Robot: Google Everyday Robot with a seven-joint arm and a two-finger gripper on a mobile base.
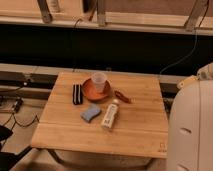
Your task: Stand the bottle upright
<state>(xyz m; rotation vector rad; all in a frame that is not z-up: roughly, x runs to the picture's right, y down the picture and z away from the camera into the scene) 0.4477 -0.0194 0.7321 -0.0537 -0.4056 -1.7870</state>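
A pale wooden table [142, 127] stands in front of a dark recess under a metal-framed shelf, with cables trailing on the floor to the left. The end effector is partly in view, just above the white robot casing [192, 132] at the right edge. It is spread wide and grips nothing, well apart from the table's things.

The bottle [110, 115] lies on its side near the middle of the table. Its cap points away toward the orange dish [88, 93], and its base faces the near edge. A blue sponge [90, 112] lies just beside it on the left. A translucent cup [99, 80] sits on the dish, a black block [77, 93] lies left of that, and a small reddish thing [121, 96] lies near the cap.

The bottle looks light, with smooth plastic walls likely to roll or slip. A hold across the body near the cap seems best for tipping it onto its base.
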